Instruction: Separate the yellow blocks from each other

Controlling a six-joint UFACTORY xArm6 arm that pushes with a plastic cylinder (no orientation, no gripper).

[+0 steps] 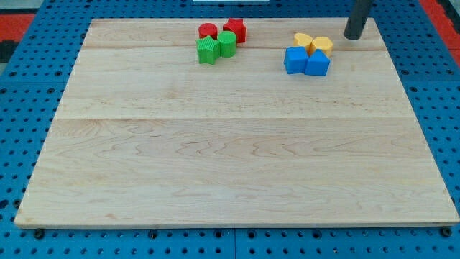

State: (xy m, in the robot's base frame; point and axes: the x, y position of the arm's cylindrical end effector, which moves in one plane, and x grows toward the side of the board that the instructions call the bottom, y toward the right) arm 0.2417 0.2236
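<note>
Two yellow blocks sit touching each other near the view's top right: a rounded one (302,40) on the left and a hexagon-like one (323,45) on the right. Just below them lie two blue blocks, one (294,60) on the left and one (317,64) on the right, touching the yellow pair. My tip (353,37) rests on the board a short way to the right of the right yellow block, apart from it.
A cluster at the top middle holds two red blocks (208,31) (235,29) and two green blocks (208,50) (226,43). The wooden board (230,158) lies on a blue perforated table (21,108).
</note>
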